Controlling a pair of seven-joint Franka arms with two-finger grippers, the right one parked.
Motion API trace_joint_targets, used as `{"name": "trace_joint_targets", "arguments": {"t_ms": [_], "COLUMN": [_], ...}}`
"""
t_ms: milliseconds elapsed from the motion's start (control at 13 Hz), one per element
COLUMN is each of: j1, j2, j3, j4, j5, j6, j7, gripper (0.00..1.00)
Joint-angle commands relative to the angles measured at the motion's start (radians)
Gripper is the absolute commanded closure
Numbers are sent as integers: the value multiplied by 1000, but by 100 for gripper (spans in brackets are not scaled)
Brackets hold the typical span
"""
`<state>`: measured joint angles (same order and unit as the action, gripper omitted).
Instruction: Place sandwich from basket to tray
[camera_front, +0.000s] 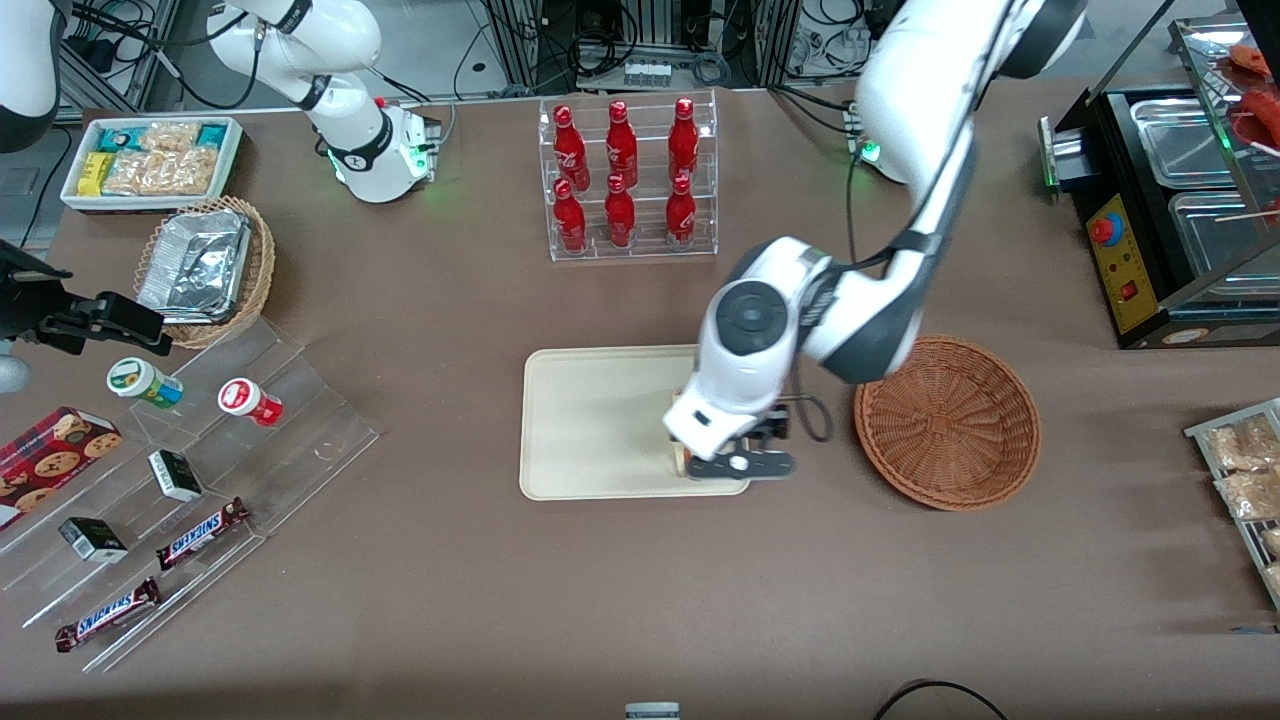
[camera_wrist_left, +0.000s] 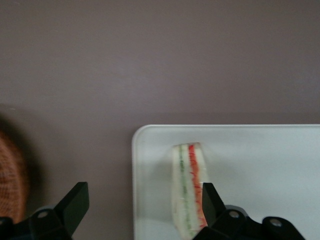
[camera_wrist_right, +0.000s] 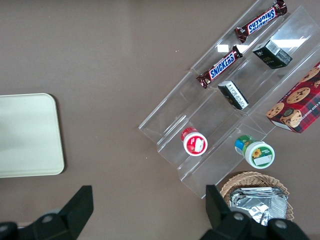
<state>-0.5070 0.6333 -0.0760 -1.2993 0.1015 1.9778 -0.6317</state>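
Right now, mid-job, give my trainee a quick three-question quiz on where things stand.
1. True or false: the sandwich lies on the tray.
2. Multiple choice: the hand is A) over the basket, B) over the tray's corner nearest the basket, C) over the bottle rack.
3. Fill in: the hand's fingers are ____.

Key: 1 true; 2 B; 3 open.

sandwich (camera_wrist_left: 189, 192) partly cut off by frame edge, pincer (camera_wrist_left: 142, 202) bases cropped, basket (camera_wrist_left: 11, 175) mostly out of frame
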Motion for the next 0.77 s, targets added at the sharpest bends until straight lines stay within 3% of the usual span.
{"name": "trace_joint_targets", "arguments": {"t_ms": [0,692], "j1": [71,320], "j2": [-82,-279], "j3": [-10,-10], "j4": [-23,-23], "j5": [0,-40], "j6": [-83,-410], "j7": [21,243], "gripper": [0,0]}}
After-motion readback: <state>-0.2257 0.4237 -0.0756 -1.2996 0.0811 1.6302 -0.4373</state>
